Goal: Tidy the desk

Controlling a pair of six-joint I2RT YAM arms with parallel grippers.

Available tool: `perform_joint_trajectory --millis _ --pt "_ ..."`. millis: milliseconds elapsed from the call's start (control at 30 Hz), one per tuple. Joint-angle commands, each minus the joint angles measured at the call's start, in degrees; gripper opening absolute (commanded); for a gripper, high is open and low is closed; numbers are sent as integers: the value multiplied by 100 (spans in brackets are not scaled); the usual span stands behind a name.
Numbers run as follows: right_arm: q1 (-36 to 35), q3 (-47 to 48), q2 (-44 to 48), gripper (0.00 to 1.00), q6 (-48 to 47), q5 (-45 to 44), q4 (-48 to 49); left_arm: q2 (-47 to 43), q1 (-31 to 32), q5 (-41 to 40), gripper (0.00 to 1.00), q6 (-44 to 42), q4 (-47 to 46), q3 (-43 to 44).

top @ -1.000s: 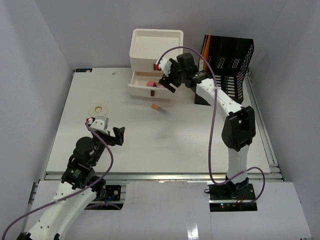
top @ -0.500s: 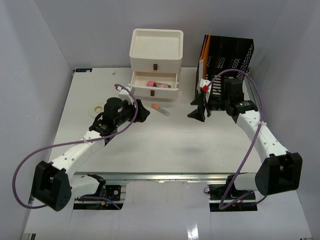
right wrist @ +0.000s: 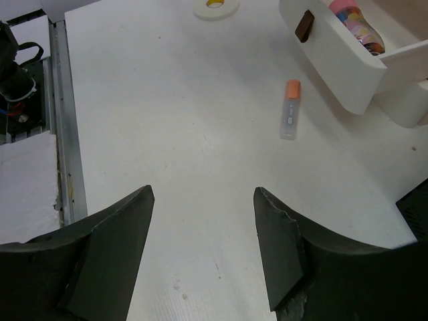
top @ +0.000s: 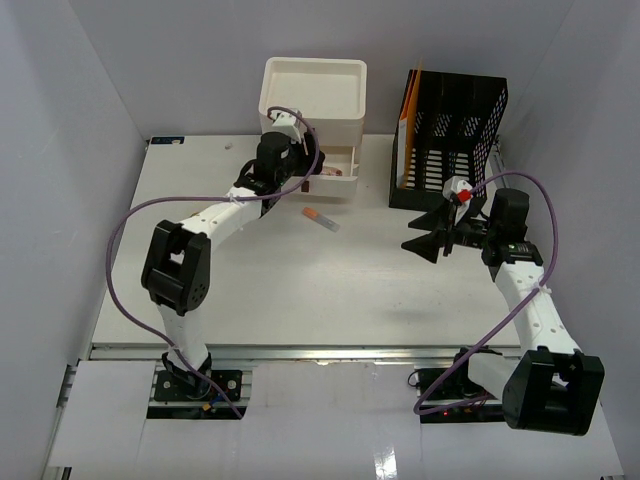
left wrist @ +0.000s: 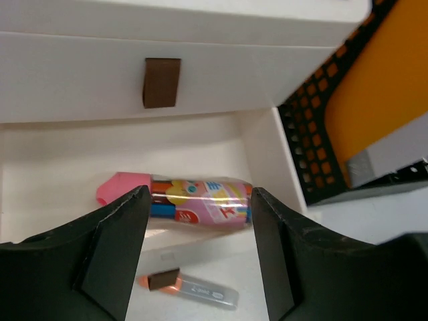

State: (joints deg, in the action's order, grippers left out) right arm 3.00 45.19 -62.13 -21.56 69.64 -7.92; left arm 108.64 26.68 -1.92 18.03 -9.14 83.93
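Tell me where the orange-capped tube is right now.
Top view: the orange-capped tube lies loose on the desk, centre-back, just in front of the open drawer, left of the black mesh organizer.

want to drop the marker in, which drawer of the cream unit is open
The pulled-out drawer, the lower of the two in view: it holds a pink packet of pens. The drawer above it is shut flush.

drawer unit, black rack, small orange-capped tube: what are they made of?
Drawer unit: looks like cream moulded plastic, matte, with smooth rounded edges.
Black rack: mesh with square holes, probably coated metal, though it could be plastic.
Tube: see-through plastic body, opaque orange cap; contents unclear.
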Motion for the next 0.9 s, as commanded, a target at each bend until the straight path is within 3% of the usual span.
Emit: perform_joint_trajectory --millis 0,233,500,867 --pt "46 -40 36 68 201 173 317 -26 60 -718 72 -318 19 567" --pt "74 -54 -23 68 213 137 331 507 66 -1087 70 -784 239 1325" --pt "174 -45 -62 68 230 136 326 1323 66 -1171 52 -820 877 2686" --pt "202 -45 -80 68 240 146 325 1473 66 -1200 52 -831 1134 2787"
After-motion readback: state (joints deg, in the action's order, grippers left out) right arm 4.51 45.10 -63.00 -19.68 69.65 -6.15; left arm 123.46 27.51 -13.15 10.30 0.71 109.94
